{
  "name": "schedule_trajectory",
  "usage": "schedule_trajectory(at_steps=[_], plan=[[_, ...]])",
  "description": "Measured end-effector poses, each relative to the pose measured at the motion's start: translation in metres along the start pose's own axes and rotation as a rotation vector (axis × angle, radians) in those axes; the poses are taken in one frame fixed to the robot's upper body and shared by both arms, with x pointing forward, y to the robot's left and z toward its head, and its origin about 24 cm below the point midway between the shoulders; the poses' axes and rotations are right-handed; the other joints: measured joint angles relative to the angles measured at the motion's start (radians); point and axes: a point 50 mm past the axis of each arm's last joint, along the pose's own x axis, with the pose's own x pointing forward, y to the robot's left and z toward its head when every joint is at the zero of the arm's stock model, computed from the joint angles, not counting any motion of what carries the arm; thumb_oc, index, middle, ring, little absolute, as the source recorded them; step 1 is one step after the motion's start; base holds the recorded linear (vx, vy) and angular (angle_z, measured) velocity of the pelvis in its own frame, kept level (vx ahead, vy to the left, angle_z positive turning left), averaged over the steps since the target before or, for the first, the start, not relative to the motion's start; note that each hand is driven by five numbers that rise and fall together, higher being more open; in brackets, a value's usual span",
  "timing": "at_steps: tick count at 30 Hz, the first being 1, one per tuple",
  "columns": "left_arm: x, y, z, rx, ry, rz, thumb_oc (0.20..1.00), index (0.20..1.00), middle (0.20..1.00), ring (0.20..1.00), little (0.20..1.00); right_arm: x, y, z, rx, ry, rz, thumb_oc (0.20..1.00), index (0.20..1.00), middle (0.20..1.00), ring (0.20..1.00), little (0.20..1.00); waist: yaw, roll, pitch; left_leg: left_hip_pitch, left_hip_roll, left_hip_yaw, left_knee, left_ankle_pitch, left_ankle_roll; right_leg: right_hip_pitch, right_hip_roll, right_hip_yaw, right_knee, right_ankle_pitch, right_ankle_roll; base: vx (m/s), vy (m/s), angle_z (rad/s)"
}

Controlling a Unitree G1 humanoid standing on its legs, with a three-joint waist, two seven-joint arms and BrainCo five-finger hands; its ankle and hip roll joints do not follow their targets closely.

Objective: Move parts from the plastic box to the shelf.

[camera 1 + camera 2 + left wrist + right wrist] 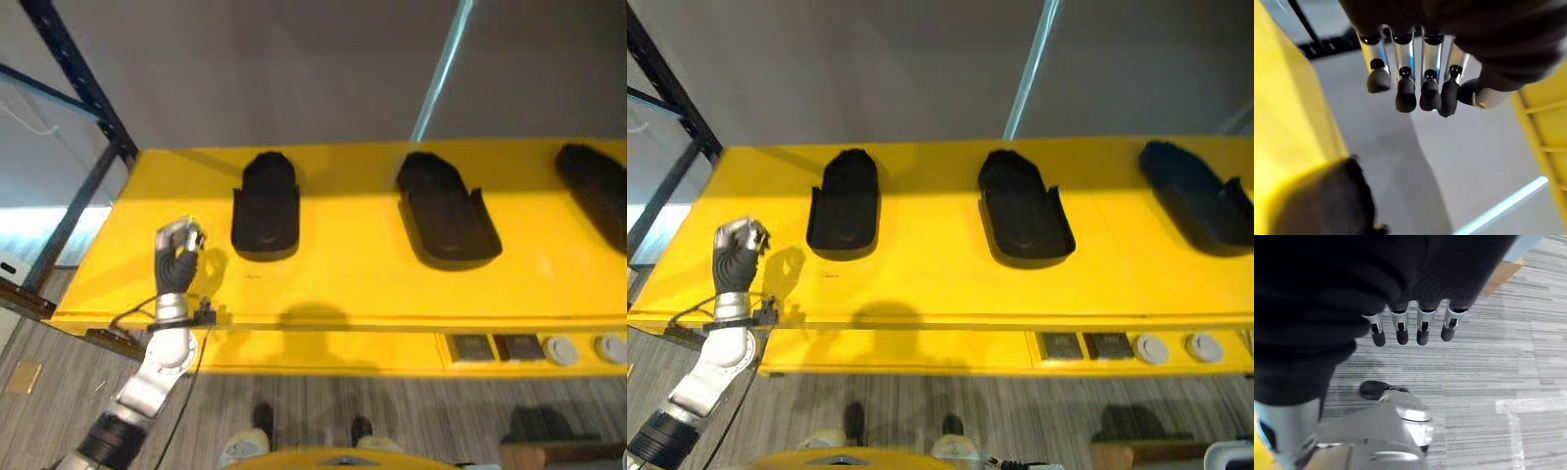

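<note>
While the yellow shelf (353,284) stretches across the head views as a broad flat board, the left hand (177,257) stands over its left end, raised on its arm from below the front edge, fingers (1405,93) curled down and together with nothing between them and the thumb; the left wrist view shows those dark tips bunched in a row against a grey wall, with the yellow board running alongside. Just to the right of that hand, well back on the shelf, lies the first black part (265,207), a shallow moulded tray-like piece with a rounded far end and raised side walls, resting flat and apart from the hand. Further right, about the middle of the shelf, sits the second black part (446,212), of the same shape but turned slightly so its open end points toward the front right. At the right end of the shelf a third black part (1197,201) lies at an angle, partly cut by the edge of the view. All three hollows look bare inside. Below the shelf's front edge, toward the right, a yellow lower ledge (294,354) carries two small dark squares (495,347) and two pale round pieces (585,349). Off the shelf, the right hand (1410,328) hangs over striped grey floor (1508,357) with its fingers slack, straight and holding nothing.
</note>
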Motion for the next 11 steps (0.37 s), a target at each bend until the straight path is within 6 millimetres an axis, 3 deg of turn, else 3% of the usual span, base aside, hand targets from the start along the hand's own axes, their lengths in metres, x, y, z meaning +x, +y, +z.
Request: schedule_trajectory(at_steps=[1, 2, 4, 5, 6, 11], plan=[[-0.009, 0.006, -0.023, 0.070, 0.089, 0.022, 0.526, 0.526, 0.526, 0.526, 0.526, 0.000, 0.001, 0.005, -0.002, -0.011, 0.003, 1.000, 1.000, 1.000, 1.000, 1.000, 0.004, -0.003, -0.011, 0.004, 0.000, -0.007, 0.000, -0.006, 0.000, 0.008, 0.001, -0.004, 0.000, -0.002, 0.001, -0.05, -0.041, 0.15], [-0.022, 0.014, -0.045, 0.137, 0.184, 0.051, 0.953, 0.953, 0.953, 0.953, 0.953, -0.001, 0.003, 0.008, -0.003, -0.018, 0.008, 1.000, 1.000, 1.000, 1.000, 1.000, 0.007, -0.006, -0.020, 0.005, 0.000, -0.017, 0.000, -0.006, 0.000, 0.014, 0.002, -0.013, 0.000, -0.004, 0.001, -0.05, -0.043, 0.22], [-0.048, 0.025, -0.075, 0.217, 0.338, 0.103, 1.000, 1.000, 1.000, 1.000, 1.000, -0.001, 0.006, 0.009, -0.003, -0.019, 0.019, 1.000, 1.000, 1.000, 1.000, 1.000, 0.018, -0.013, -0.029, 0.006, 0.000, -0.026, 0.000, -0.004, -0.001, 0.022, 0.002, -0.027, 0.000, -0.013, -0.003, -0.08, -0.052, 0.21], [-0.079, 0.034, -0.095, 0.276, 0.465, 0.150, 1.000, 1.000, 1.000, 1.000, 1.000, 0.000, 0.007, 0.007, -0.002, -0.013, 0.024, 1.000, 1.000, 1.000, 1.000, 1.000, 0.038, -0.019, -0.034, 0.008, 0.000, -0.032, 0.000, -0.003, 0.000, 0.027, 0.002, -0.030, 0.000, -0.015, -0.005, -0.07, -0.049, 0.15], [-0.096, 0.039, -0.105, 0.310, 0.529, 0.183, 1.000, 1.000, 1.000, 1.000, 1.000, 0.000, 0.008, 0.007, -0.002, -0.012, 0.026, 1.000, 1.000, 1.000, 1.000, 1.000, 0.050, -0.022, -0.036, 0.007, -0.001, -0.039, 0.000, -0.002, 0.001, 0.030, 0.003, -0.035, 0.000, -0.015, -0.005, -0.08, -0.045, 0.18], [-0.156, 0.060, -0.130, 0.436, 0.750, 0.268, 1.000, 1.000, 1.000, 1.000, 1.000, 0.001, 0.010, 0.003, 0.017, 0.014, 0.030, 1.000, 1.000, 1.000, 1.000, 1.000, 0.101, -0.028, -0.039, -0.001, -0.001, -0.049, 0.000, 0.005, 0.010, 0.033, 0.001, -0.061, 0.000, -0.018, -0.005, -0.07, -0.011, 0.22]])
